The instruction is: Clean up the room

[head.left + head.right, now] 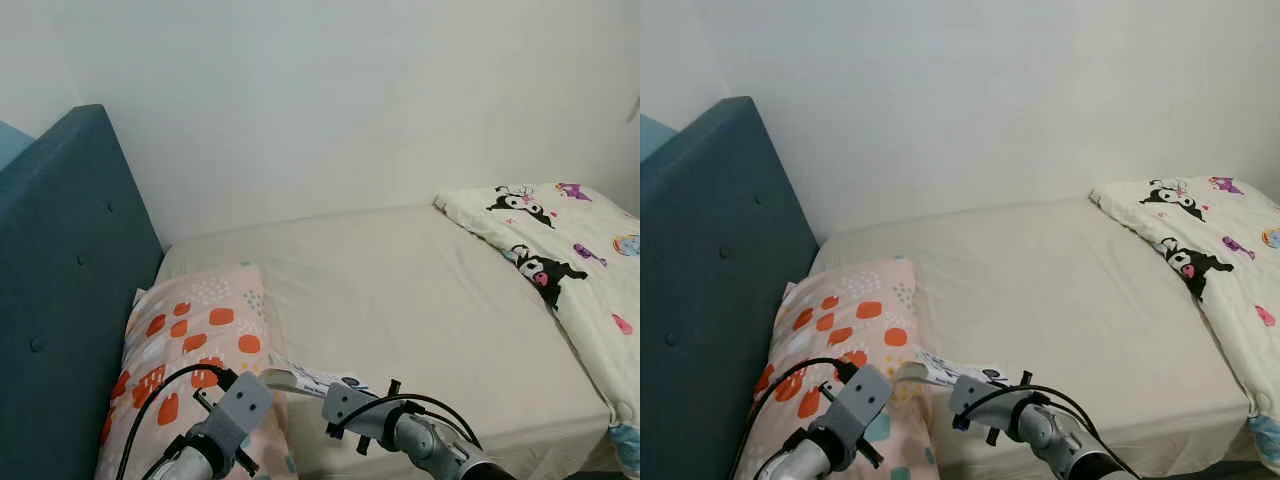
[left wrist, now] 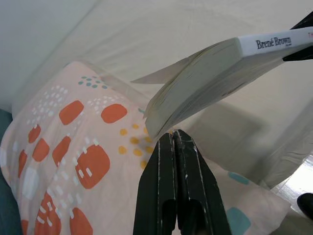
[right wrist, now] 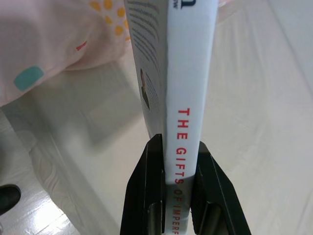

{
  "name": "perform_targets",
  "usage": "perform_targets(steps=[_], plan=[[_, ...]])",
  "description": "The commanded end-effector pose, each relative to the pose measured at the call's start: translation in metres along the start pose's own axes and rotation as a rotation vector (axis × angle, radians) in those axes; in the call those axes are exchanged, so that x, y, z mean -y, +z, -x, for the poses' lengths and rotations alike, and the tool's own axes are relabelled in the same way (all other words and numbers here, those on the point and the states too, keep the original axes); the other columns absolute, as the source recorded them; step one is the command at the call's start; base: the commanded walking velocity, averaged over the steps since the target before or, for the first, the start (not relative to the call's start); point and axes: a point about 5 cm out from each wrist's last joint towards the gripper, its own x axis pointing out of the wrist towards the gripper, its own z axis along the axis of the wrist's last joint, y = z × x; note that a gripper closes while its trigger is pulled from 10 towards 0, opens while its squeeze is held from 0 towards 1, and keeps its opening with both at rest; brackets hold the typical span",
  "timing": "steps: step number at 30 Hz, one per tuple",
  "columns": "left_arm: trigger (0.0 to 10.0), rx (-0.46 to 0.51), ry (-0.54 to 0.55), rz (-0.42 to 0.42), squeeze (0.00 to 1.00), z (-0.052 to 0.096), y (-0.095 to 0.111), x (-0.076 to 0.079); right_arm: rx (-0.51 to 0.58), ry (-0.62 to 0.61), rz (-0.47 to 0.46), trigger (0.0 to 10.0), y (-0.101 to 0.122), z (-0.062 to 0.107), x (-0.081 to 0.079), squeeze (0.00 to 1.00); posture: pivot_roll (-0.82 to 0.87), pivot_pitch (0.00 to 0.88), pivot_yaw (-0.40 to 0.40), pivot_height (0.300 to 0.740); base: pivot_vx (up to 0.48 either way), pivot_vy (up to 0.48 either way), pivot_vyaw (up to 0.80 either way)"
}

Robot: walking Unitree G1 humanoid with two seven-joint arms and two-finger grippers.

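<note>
The left hand (image 2: pixel 175 142) has its two black fingers pressed together, hovering over the peach pillow with orange blotches (image 2: pixel 73 161) at the head end of the cream-sheeted bed (image 2: pixel 195 39). Just beyond its fingertips hangs a white paperback book (image 2: pixel 220 73), pages fanning, spine reading "Brené Brown".

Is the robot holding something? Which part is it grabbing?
Yes. The right gripper pinches a white book at its spine end. The left gripper is shut and holds nothing.
</note>
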Motion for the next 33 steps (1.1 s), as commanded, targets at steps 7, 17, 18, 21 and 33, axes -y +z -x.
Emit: perform_targets(steps=[7, 17, 18, 21, 33], plan=[[10.0, -0.004, -0.029, -0.007, 0.00, 0.002, -0.001, 0.003, 0.027, 0.002, 0.025, 10.0, 0.005, -0.001, 0.002, 0.00, -0.05, 0.000, 0.004, 0.670, 0.000, 0.000, 0.00], [10.0, -0.010, -0.039, -0.008, 0.00, 0.002, -0.002, 0.003, 0.020, 0.015, 0.041, 10.0, 0.003, 0.000, 0.001, 0.00, -0.05, 0.000, 0.005, 0.635, 0.000, 0.000, 0.00], [10.0, -0.011, -0.039, -0.008, 0.00, 0.002, -0.003, 0.003, 0.020, 0.017, 0.043, 10.0, 0.003, 0.000, 0.001, 0.00, -0.05, 0.000, 0.006, 0.635, 0.000, 0.000, 0.00], [10.0, -0.013, -0.040, -0.009, 0.00, 0.002, -0.003, 0.003, 0.020, 0.018, 0.045, 10.0, 0.002, 0.000, 0.001, 0.00, -0.05, 0.000, 0.007, 0.635, 0.000, 0.000, 0.00], [10.0, -0.014, -0.056, -0.004, 0.00, 0.003, -0.003, 0.006, -0.017, -0.007, 0.090, 10.0, -0.007, 0.005, 0.014, 0.00, -0.05, 0.000, 0.008, 0.635, 0.000, 0.000, 0.00]])
